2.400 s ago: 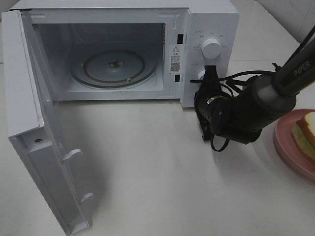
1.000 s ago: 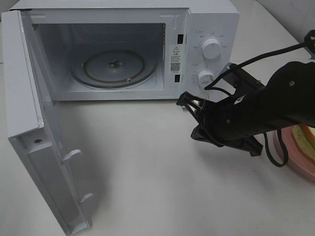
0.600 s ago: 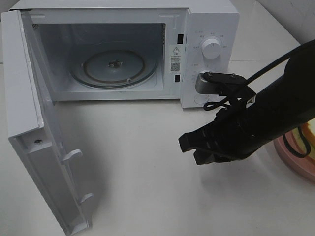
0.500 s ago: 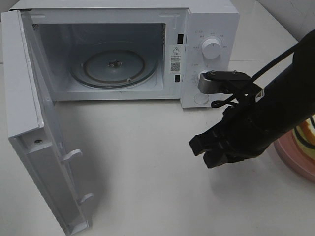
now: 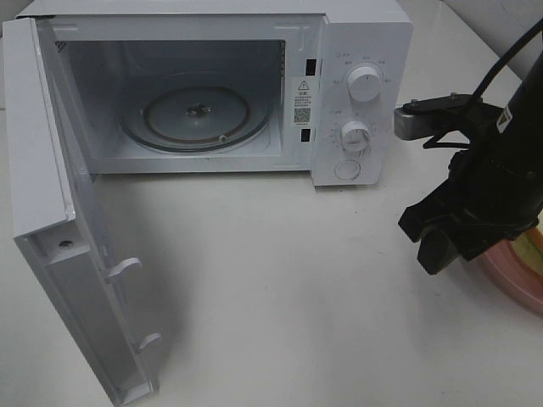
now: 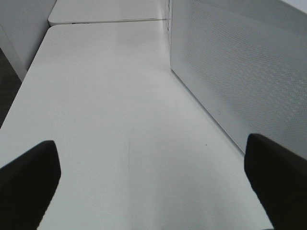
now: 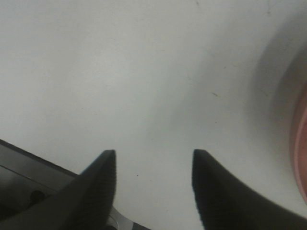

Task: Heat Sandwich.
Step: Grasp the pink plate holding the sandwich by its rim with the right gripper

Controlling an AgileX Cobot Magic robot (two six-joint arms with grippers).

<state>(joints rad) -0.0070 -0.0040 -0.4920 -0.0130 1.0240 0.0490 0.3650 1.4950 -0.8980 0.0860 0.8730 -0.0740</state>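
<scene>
- Shows microwave [image 5: 365, 34] open, empty.
- Finds right gripper [image 5: 426, 244] parted, empty, just beside plate [image 5: 505, 273], sandwich [image 5: 538, 242].
- Leaves pickup, loading, heating undone; left gripper [image 6: 151, 143] wide, empty.

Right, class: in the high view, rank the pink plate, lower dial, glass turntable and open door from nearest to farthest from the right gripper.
1. The pink plate, beside the right gripper, far right.
2. The lower dial, on the microwave panel.
3. The glass turntable, inside the microwave.
4. The open door, far left.
</scene>
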